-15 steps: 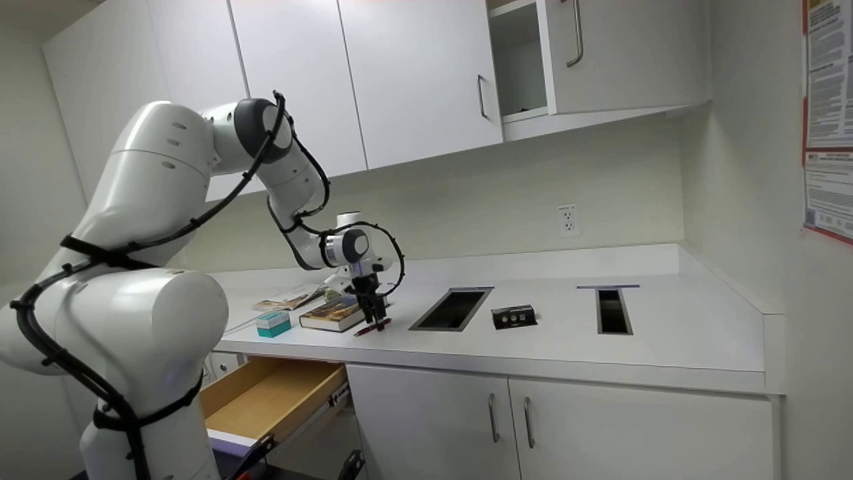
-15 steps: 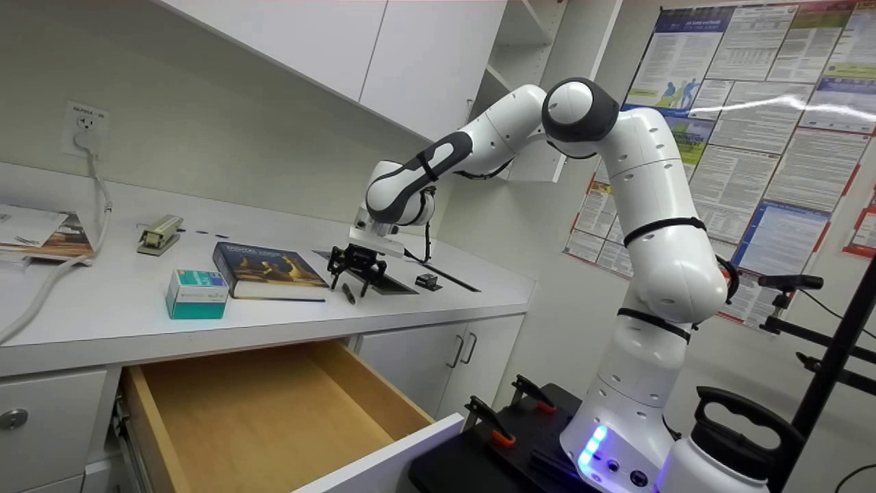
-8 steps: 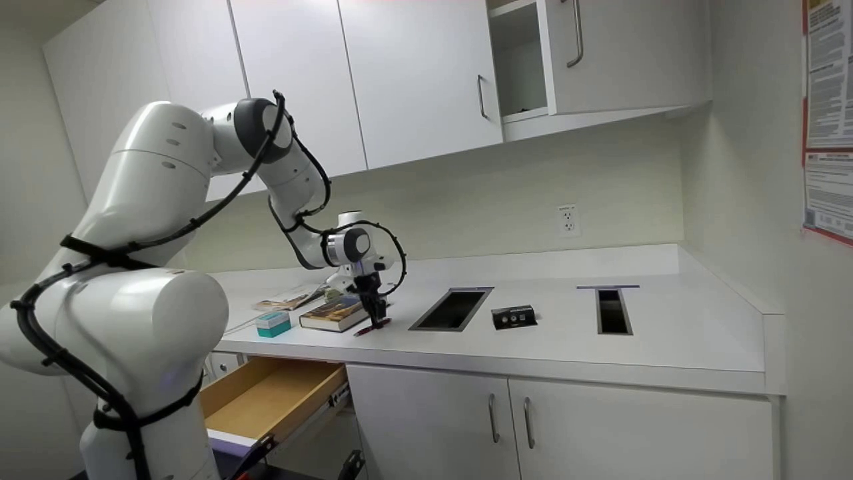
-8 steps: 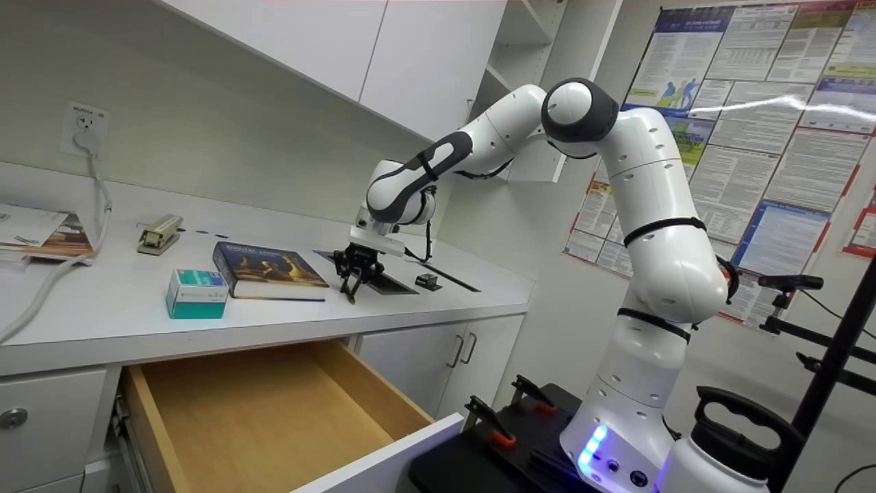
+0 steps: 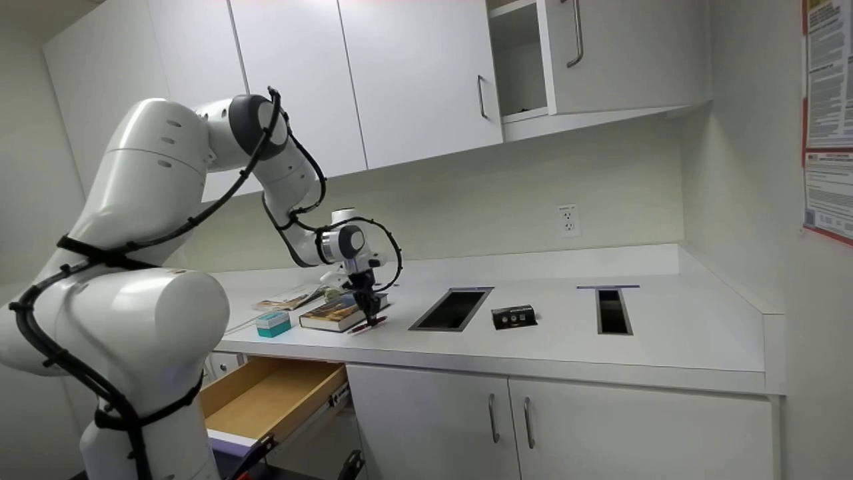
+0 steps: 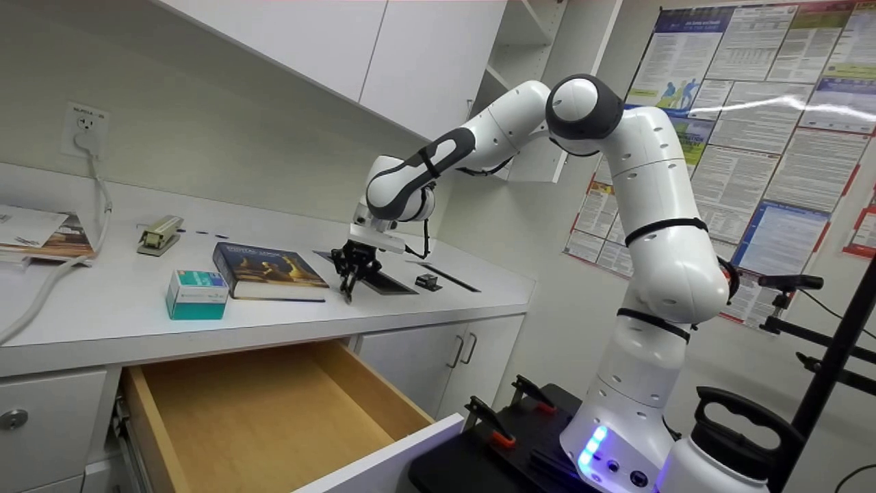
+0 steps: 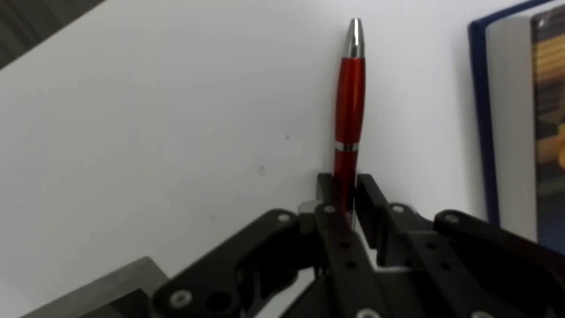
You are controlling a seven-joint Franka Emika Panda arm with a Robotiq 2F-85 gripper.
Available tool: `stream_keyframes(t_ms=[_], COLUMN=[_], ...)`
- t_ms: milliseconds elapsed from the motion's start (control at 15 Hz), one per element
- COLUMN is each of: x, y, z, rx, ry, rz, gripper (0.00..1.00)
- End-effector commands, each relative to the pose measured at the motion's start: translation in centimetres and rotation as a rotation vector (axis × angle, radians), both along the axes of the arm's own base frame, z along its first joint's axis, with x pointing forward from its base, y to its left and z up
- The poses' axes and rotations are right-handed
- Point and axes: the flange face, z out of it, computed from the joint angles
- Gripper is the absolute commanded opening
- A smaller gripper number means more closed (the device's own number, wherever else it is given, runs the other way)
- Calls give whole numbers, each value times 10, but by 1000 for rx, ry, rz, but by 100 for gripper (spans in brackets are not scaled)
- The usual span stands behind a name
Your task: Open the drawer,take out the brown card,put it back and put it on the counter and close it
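Arm (image 6: 650, 164) in glossy white shell, rounded sections, small grey ovals dotted over it; dark grey ring (image 6: 602, 113) at elbow, round white cap (image 6: 573, 97) set inside; dark grey band (image 6: 464, 142) on forearm; black cable (image 5: 246, 173) runs along outside, tied at intervals, loops near wrist; black straps (image 6: 664, 226) circle lower sections; white base (image 6: 629, 424) bears blue-lit strip (image 6: 593, 445) and two dark round fittings (image 6: 638, 477); white plate (image 6: 376, 238) sits above black gripper (image 7: 345, 185); gripper shows jointed links, pale round screw heads (image 7: 181, 299), small dark holes, narrow fingers (image 7: 325, 187).
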Motion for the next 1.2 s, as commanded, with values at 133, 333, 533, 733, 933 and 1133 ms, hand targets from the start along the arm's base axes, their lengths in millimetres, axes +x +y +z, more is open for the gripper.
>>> stream_keyframes(t_ms=[133, 333, 533, 733, 933, 1133], x=[-65, -102, -134, -132, -136, -133], y=[25, 46, 66, 76, 79, 83], z=[58, 73, 76, 68, 66, 62], rx=[-27, -15, -19, -26, -26, -31], ry=[128, 230, 298, 299, 305, 291], rz=[233, 383, 553, 587, 600, 723], gripper=[4, 5, 4, 4, 16, 5])
